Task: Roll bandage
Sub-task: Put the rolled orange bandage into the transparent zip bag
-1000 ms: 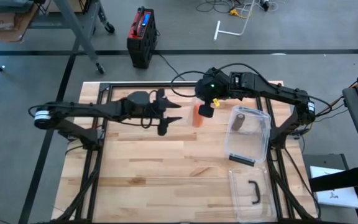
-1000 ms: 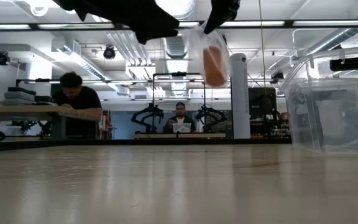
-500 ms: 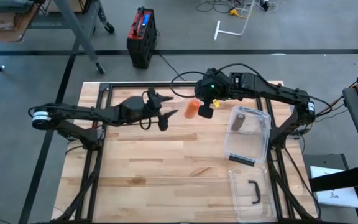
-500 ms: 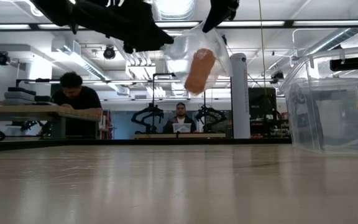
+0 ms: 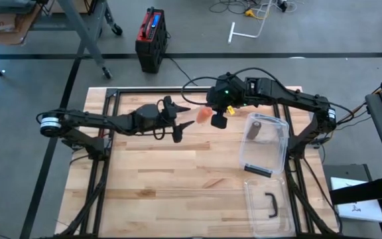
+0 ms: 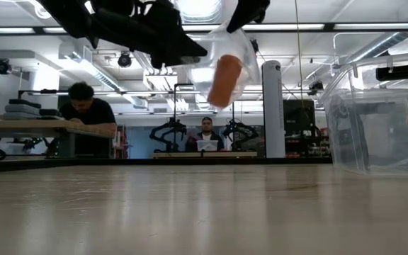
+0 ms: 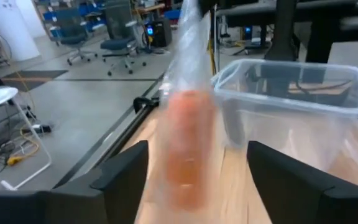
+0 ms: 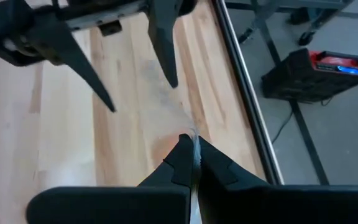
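**Bagged bandage roll hangs from my right gripper, left gripper spread beside it**

I have the right gripper [image 5: 212, 114] clenched on the top edge of a clear plastic bag [image 6: 234, 44], and the bag hangs in the air above the wooden table [image 5: 164, 179], well clear of its surface. Inside the bag I see the orange bandage roll [image 6: 221, 79], tilted, its lower end swung toward my left arm. From the right wrist view, the fingertips [image 8: 191, 152] are pressed together on the thin film.

My left gripper [image 5: 178, 121] is just beside the bag, on the side away from the clear plastic bin [image 5: 265, 143]. Its jaws are spread wide and hold nothing; in the left wrist view the roll shows between the two dark fingers [image 7: 124, 174], but I cannot tell whether either one touches the bag.

The bin stands empty-handed of both grippers, near the right arm's side of the table. Its lid [image 5: 268, 206] lies on the table just beside it, on the side away from the bag.
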Controlling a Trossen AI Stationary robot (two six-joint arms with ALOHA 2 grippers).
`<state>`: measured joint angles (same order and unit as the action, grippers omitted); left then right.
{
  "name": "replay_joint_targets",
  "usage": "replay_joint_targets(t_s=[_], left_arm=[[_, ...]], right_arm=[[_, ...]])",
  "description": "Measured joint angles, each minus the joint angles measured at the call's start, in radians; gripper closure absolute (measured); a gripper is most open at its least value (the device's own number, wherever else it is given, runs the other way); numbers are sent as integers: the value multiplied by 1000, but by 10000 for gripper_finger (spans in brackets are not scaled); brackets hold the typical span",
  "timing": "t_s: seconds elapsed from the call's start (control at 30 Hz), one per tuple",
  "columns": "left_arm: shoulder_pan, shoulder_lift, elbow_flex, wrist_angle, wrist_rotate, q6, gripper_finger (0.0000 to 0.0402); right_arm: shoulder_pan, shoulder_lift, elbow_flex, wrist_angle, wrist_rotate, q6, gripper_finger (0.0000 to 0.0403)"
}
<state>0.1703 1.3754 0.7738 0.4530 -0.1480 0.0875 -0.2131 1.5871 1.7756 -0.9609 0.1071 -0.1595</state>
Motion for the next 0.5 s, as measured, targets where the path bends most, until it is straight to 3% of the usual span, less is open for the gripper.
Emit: replay_joint_targets(t_s=[0.13, 0.3, 0.5], left_arm=[[16, 7, 3, -8, -45, 1, 201], [27, 0, 18, -10, -53, 49, 368], [25, -72, 104, -221, -48, 108, 397]], right_arm=[[0, 0, 0, -1, -7, -20, 403], [4, 0, 0, 15, -146, -62, 403], [11, -3, 0, 55, -220, -51, 388]])
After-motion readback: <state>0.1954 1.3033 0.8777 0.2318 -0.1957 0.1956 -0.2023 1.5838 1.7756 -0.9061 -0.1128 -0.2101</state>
